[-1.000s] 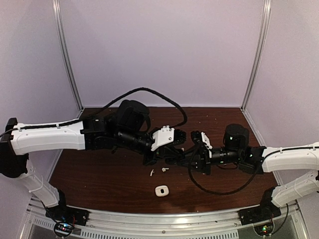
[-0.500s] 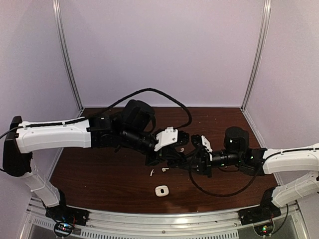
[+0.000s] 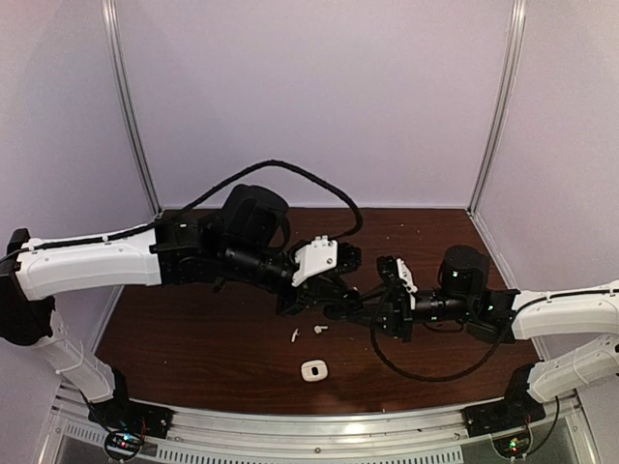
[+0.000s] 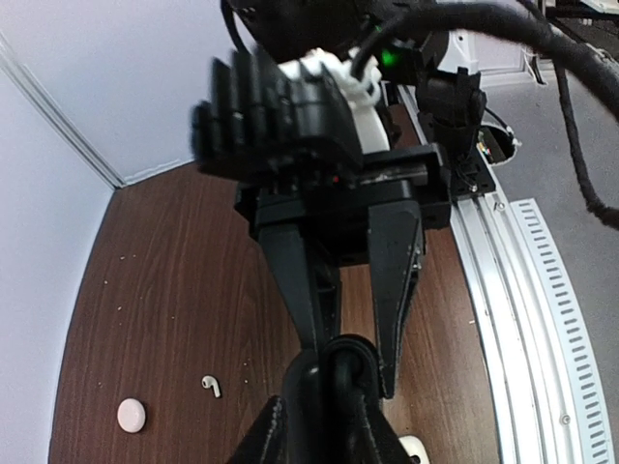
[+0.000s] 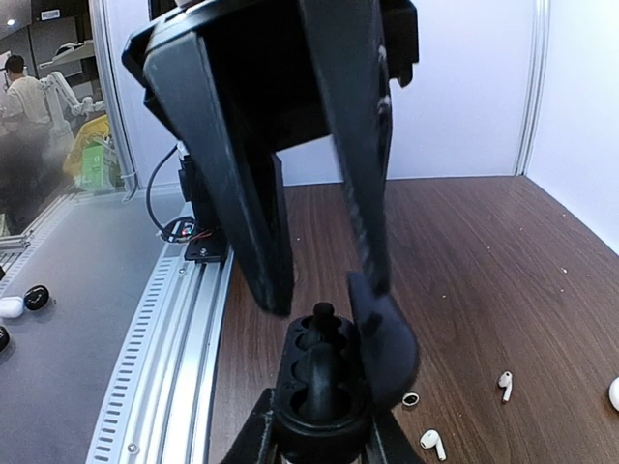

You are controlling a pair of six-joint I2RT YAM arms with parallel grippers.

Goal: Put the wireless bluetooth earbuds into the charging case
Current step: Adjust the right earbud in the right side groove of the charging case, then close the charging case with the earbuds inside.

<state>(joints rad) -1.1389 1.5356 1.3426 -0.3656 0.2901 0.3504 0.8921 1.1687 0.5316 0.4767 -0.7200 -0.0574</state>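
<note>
Currently both arms meet above the middle of the desk [image 3: 193,338]. The right tool [image 4: 353,360] is clamped on a black charging case [image 5: 319,382] and appears to carry it clear of the desk, with the wells facing the opposite arm. In the right wrist view the hinged lid [image 5: 389,348] stands open at 3 o'clock of the wells. This hold presents the case as a fixed socket, so the other arm has only to align and press.

The left tool [image 5: 325,295] points at the wells with its jaws apart, one finger to either side of the case mouth and nothing pinched between them. A black earbud [image 5: 322,313], judged so from its small rounded shape, stands up from one well. Whether it is fully seated cannot be told.

In the top view a whitish earbud [image 3: 295,335] and a second whitish earbud [image 3: 319,330] lie on the desk at about 7 o'clock of the meeting tools, near each other but apart. A white case [image 3: 312,370] lies at 6 o'clock, nearer the arm bases. Neither whitish earbud is inserted yet.
</note>
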